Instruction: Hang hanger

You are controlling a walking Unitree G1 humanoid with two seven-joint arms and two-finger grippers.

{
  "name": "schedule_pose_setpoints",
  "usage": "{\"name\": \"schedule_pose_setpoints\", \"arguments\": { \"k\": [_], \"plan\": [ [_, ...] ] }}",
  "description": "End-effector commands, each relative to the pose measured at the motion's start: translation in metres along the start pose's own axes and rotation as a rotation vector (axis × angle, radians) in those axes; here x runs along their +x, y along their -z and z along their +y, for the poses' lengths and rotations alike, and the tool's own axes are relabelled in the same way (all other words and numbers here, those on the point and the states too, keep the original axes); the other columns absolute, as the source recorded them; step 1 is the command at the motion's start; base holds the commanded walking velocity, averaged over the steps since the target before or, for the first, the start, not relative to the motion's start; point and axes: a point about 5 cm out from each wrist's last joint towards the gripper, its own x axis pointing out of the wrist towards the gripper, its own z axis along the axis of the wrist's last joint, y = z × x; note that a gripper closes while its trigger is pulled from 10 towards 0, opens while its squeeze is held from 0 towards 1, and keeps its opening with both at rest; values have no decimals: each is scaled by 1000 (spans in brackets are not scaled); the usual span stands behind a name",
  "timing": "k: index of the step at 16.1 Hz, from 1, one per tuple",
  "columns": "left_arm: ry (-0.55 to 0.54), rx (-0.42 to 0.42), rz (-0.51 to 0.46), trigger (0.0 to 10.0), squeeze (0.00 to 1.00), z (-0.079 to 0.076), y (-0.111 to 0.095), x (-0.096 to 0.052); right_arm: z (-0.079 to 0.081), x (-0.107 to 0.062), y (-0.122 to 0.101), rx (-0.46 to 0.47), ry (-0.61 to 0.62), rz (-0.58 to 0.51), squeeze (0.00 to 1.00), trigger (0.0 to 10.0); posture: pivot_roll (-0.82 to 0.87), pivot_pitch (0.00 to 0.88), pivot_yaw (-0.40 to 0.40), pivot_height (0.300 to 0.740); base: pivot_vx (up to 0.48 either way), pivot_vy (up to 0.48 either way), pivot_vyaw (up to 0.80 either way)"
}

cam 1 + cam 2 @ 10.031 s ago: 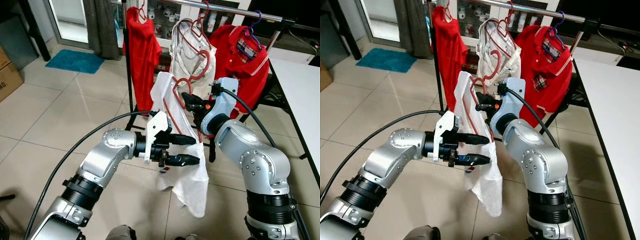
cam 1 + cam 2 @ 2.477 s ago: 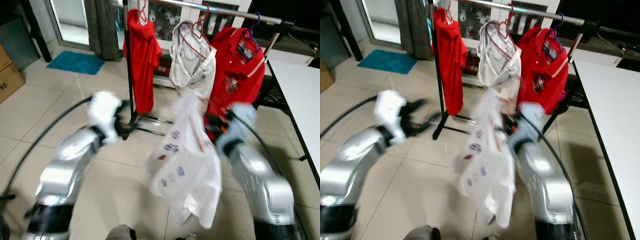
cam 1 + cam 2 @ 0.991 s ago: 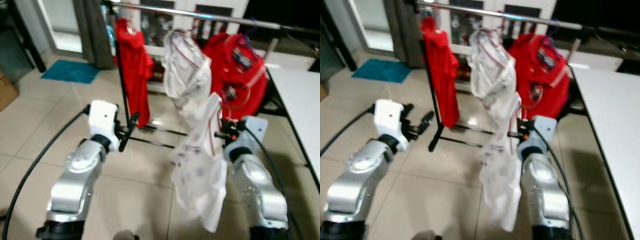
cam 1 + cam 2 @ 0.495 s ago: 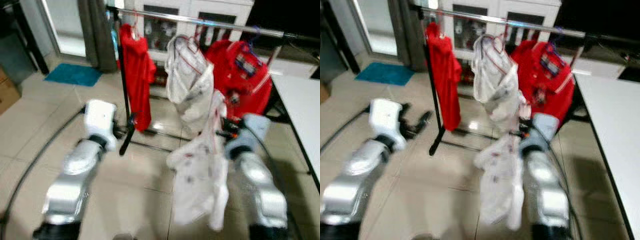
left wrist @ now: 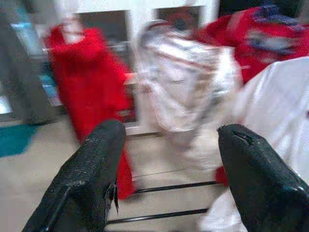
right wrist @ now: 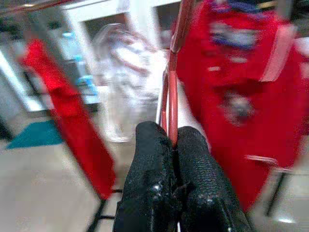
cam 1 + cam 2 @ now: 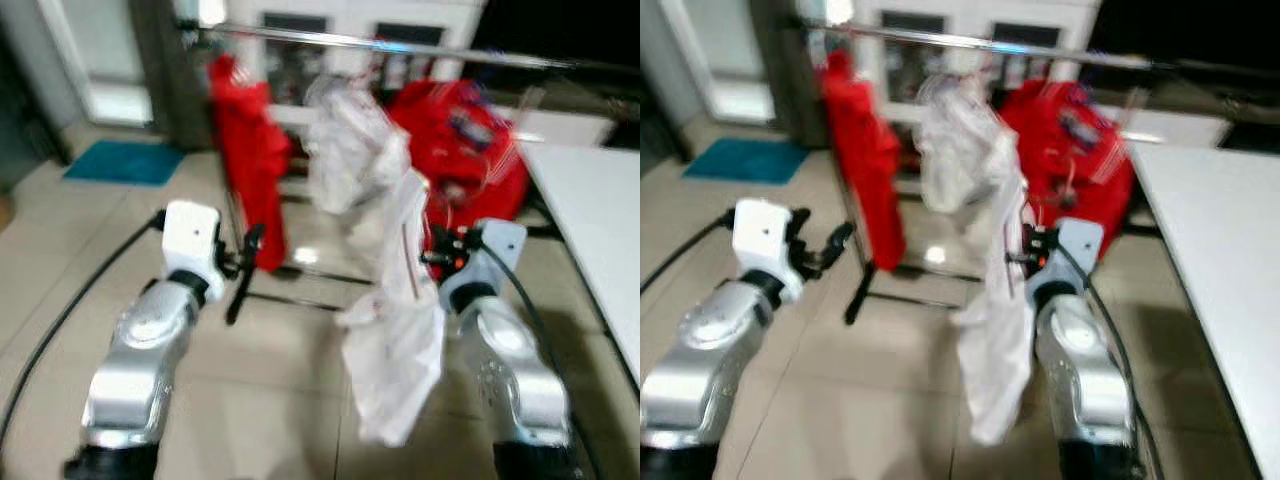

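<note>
While our right gripper (image 6: pixel 172 140) pinches the thin red hanger (image 6: pixel 170 96) carrying a white shirt (image 7: pixel 400 330) below the silver rail (image 7: pixel 400 45) | our left gripper (image 5: pixel 166 164) gapes empty | bare tiled floor (image 7: pixel 270 400) lies beneath.

Nothing I can read here: the frames are blurred, and the small marks on the white shirt (image 7: pixel 395 330) hanging by my right arm are too smeared to make out.

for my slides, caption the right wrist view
Right hand shut on the red hanger, facing red and white garments on the rack.
</note>
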Motion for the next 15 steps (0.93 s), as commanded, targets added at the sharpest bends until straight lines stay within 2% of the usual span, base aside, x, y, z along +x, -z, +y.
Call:
{"name": "schedule_pose_setpoints", "arguments": {
  "k": [1,11,15],
  "plan": [
    [15,12,-3,10000,0,1,-2,1,-3,1,-7,0,21,-40,0,10000,76,24,-21,740,281,0,0],
    [47,38,-2,10000,0,-1,-1,-1,-2,4,-6,-2,18,-40,0,10000,90,1,-26,740,285,0,0],
    [50,43,-1,10000,0,-2,0,-1,-2,4,-6,-37,9,-41,0,10000,83,1,-32,740,285,0,0]
  ]
}}
